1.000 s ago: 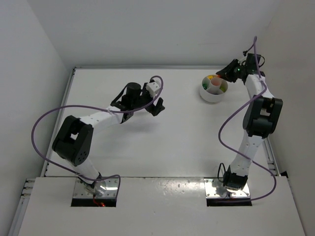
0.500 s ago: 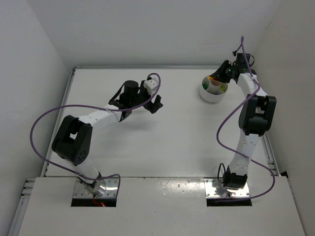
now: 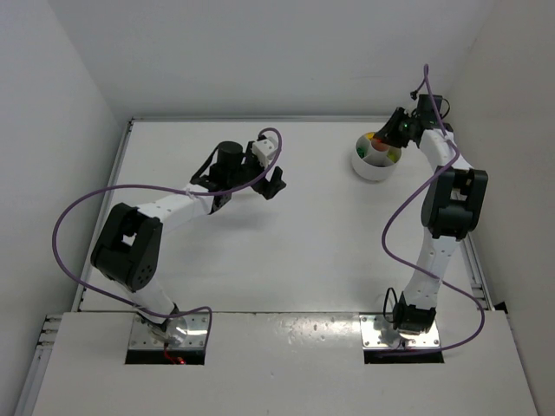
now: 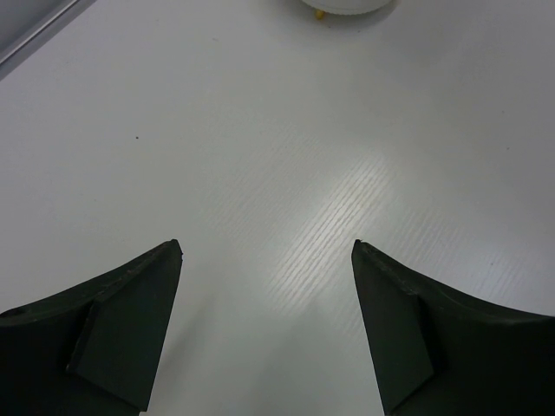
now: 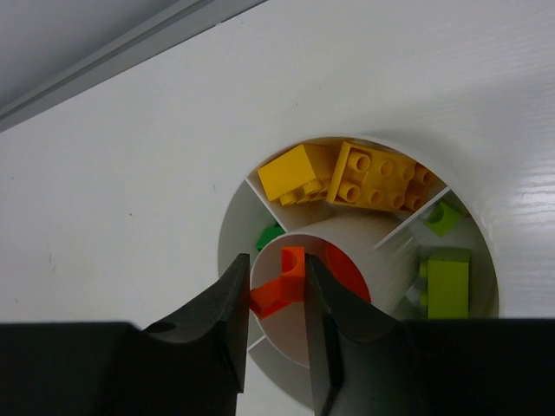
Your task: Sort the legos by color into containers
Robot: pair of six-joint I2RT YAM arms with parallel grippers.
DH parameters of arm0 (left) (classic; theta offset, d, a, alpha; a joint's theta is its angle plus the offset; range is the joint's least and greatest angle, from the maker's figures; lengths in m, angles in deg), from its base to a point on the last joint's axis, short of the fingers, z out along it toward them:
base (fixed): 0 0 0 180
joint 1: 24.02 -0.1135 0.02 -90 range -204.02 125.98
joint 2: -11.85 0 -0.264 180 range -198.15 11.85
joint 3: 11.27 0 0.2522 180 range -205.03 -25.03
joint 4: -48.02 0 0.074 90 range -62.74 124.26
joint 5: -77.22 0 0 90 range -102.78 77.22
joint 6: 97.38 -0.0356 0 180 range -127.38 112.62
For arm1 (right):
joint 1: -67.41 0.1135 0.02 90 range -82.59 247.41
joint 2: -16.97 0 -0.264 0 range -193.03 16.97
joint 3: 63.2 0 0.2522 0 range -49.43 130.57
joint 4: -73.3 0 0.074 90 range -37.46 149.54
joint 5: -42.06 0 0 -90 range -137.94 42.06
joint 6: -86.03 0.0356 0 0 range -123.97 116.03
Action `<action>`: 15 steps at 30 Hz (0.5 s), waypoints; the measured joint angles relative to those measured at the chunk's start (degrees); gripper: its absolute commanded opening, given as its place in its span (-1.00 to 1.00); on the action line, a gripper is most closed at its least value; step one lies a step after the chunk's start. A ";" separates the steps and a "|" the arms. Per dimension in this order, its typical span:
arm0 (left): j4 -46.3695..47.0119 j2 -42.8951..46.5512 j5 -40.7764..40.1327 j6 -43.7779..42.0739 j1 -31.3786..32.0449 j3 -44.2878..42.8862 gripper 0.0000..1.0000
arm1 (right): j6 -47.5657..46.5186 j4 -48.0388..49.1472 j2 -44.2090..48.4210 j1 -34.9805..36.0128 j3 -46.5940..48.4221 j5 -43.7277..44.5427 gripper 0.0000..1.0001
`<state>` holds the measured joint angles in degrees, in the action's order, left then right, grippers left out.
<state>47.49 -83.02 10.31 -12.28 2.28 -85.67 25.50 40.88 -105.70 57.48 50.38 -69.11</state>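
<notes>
A low round white dish (image 3: pixel 364 166) with divided sections stands at the far right of the table. My right gripper (image 3: pixel 392 132) hangs over it, shut on an orange-red lego (image 5: pixel 282 282) just above the centre well. Another red piece (image 5: pixel 347 273) lies in that well. Yellow legos (image 5: pixel 373 178) fill the far section of the dish (image 5: pixel 232 217). Green legos (image 5: pixel 447 282) lie in the right section, and one small green bit (image 5: pixel 269 234) shows in the left section. My left gripper (image 3: pixel 276 184) is open over bare table mid-left, nothing between its fingers (image 4: pixel 139 321).
The dish's near edge (image 4: pixel 347 4) just shows at the top of the left wrist view. A raised rail (image 5: pixel 113 56) runs along the table's far edge behind the dish. White walls close in the table on three sides.
My right gripper has stayed over the dish, still shut on the orange-red lego. The left gripper has barely moved and stayed open.
</notes>
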 measured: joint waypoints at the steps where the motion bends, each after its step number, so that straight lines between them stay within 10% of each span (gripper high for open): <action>1: 0.00 0.00 0.00 0.00 0.00 0.00 0.70 | -0.22 -0.02 0.00 0.00 0.00 0.04 -0.35; 15: -0.39 0.00 0.02 0.04 0.00 0.00 0.70 | -1.29 -0.35 0.13 0.00 0.00 0.13 -0.06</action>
<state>47.10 -83.02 10.34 -12.24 2.28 -85.67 24.21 40.53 -105.57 57.48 50.38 -68.98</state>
